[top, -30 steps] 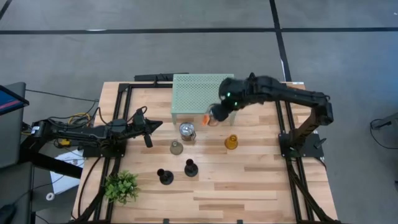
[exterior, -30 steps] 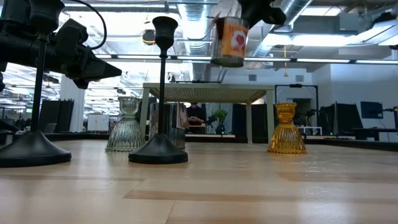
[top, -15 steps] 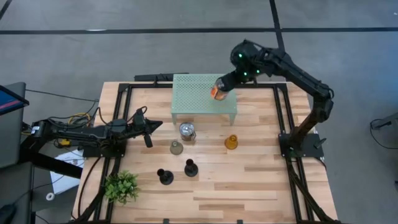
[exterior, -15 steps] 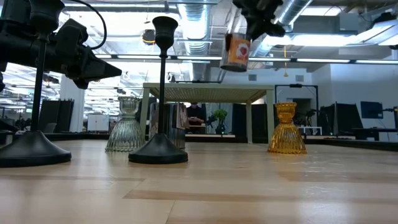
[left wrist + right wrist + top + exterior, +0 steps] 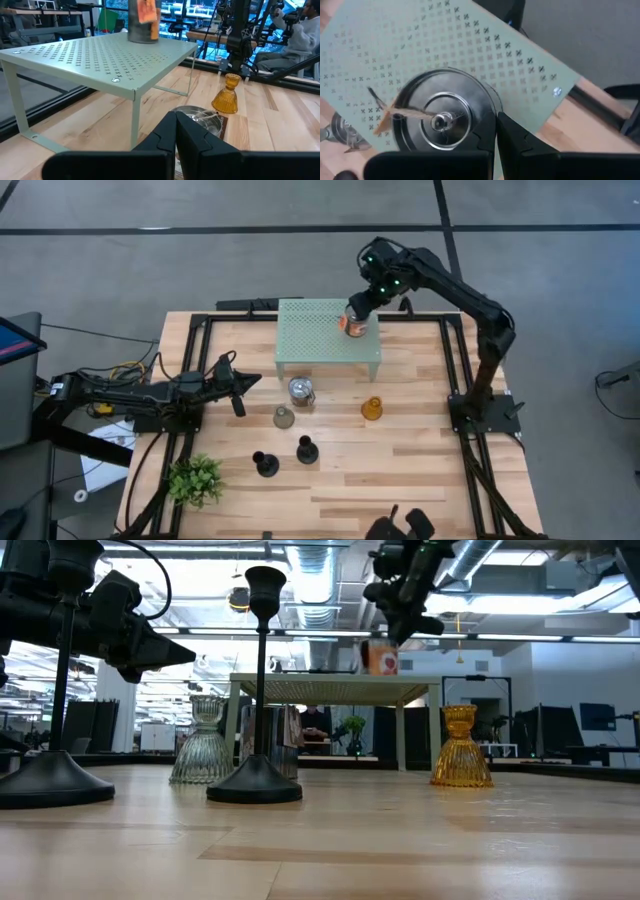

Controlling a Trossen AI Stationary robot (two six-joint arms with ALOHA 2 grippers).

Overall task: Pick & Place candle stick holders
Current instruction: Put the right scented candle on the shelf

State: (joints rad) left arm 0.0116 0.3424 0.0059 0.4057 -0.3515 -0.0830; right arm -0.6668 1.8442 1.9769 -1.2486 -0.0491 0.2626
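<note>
Jar holder (image 5: pixel 355 324) now over rack (image 5: pixel 310 330)

One jar-like holder (image 5: pixel 355 324) stands on the rack (image 5: pixel 310 345) at the table's (image 5: pixel 420 470) far side, five more holders spread on the boards nearer the camera, the plant (image 5: pixel 195 478) at the near-left corner.

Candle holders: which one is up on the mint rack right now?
The silvery jar-like holder with the orange label, gripped by the right pincer over the rack's right rear corner. The other five stand on the table.
</note>
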